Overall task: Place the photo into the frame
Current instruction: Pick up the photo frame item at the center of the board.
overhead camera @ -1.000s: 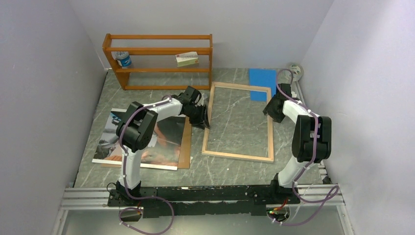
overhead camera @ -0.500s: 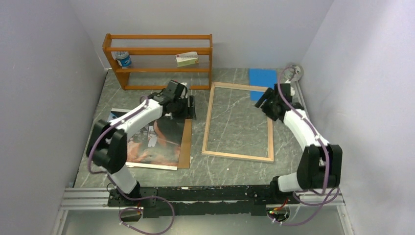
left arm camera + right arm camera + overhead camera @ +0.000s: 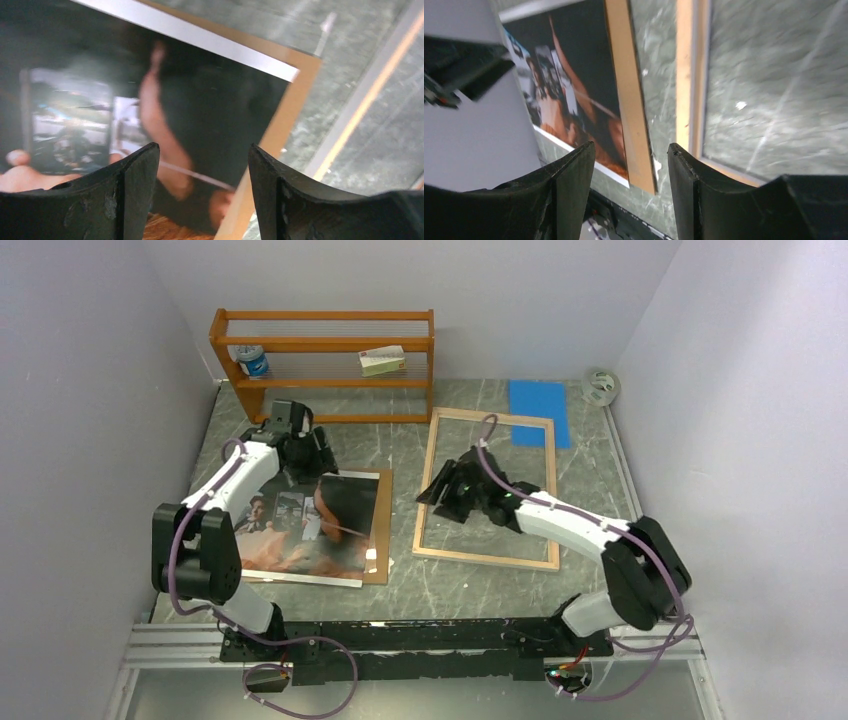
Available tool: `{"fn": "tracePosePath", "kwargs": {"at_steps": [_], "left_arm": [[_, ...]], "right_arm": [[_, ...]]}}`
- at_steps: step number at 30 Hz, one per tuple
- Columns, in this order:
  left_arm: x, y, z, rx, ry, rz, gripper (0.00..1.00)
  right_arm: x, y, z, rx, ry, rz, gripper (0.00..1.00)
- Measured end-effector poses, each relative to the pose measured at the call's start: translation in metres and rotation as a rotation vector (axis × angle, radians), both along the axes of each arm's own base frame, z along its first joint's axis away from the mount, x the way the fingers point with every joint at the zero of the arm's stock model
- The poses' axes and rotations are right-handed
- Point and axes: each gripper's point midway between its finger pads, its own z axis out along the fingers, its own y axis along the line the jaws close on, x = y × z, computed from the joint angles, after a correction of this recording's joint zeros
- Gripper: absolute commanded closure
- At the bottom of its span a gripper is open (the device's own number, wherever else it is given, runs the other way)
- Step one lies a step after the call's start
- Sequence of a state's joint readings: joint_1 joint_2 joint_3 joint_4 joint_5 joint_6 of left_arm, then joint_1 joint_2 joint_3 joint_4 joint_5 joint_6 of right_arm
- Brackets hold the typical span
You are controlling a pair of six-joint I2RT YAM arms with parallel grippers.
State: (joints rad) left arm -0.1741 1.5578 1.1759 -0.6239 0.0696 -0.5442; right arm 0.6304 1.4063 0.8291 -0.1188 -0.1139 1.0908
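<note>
The label on the rack's (image 3: 320, 315) can (image 3: 253, 362) is unreadable. The left end effector (image 3: 204, 147) hovers released over the photo (image 3: 310, 525), face up on a brown backing board (image 3: 381, 530). Rightward the frame (image 3: 488, 558) lies wood-side up on the bench (image 3: 400, 445), the right end effector (image 3: 631, 146) released above its left rail.

an orange wooden shelf rack (image 3: 320, 315) stands at the far left of the grey-green marbled tabletop (image 3: 400, 450), against the back wall. on one of its shelf boards a small blue-and-white can (image 3: 252, 361) sits at the left end. a pale rectangular carton (image 3: 383, 360) lies on the same board, well apart to the right. a flat blue rectangular sheet (image 3: 538, 405) lies at the far right, with a grey roll of tape (image 3: 600, 386) near it in the corner. a plain brown fibreboard panel (image 3: 380, 525) lies flat on the left half, only its right strip showing.
</note>
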Motion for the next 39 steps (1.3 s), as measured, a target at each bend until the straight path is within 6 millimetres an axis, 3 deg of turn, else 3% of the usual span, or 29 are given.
{"fn": "tracePosePath", "kwargs": {"at_steps": [5,9,12,18,22,24,28,34,39], "left_arm": [[0.004,0.058,-0.019,0.016,0.064,0.158,0.22],[0.009,0.090,-0.031,0.011,0.092,0.240,0.26],[0.013,0.088,-0.033,-0.007,0.086,0.226,0.33],[0.022,0.076,-0.031,-0.046,0.052,0.172,0.43],[0.024,0.074,-0.038,-0.057,0.062,0.169,0.46],[0.021,0.074,-0.043,-0.059,0.070,0.171,0.47],[0.011,0.073,-0.055,-0.060,0.107,0.175,0.51],[0.004,0.072,-0.075,-0.063,0.171,0.191,0.53],[-0.005,0.073,-0.088,-0.058,0.223,0.199,0.53]], "right_arm": [[-0.027,0.045,-0.021,-0.024,0.062,0.098,0.38],[-0.021,0.058,-0.021,-0.035,0.046,0.109,0.39],[-0.003,0.069,-0.018,-0.055,-0.005,0.123,0.40],[0.051,0.104,-0.013,-0.125,-0.170,0.204,0.41],[0.089,0.126,-0.011,-0.142,-0.273,0.249,0.41],[0.101,0.127,-0.014,-0.144,-0.291,0.257,0.42],[0.133,0.135,-0.027,-0.139,-0.328,0.283,0.54],[0.166,0.146,-0.049,-0.130,-0.331,0.311,0.57],[0.169,0.151,-0.065,-0.135,-0.317,0.343,0.56]]}}
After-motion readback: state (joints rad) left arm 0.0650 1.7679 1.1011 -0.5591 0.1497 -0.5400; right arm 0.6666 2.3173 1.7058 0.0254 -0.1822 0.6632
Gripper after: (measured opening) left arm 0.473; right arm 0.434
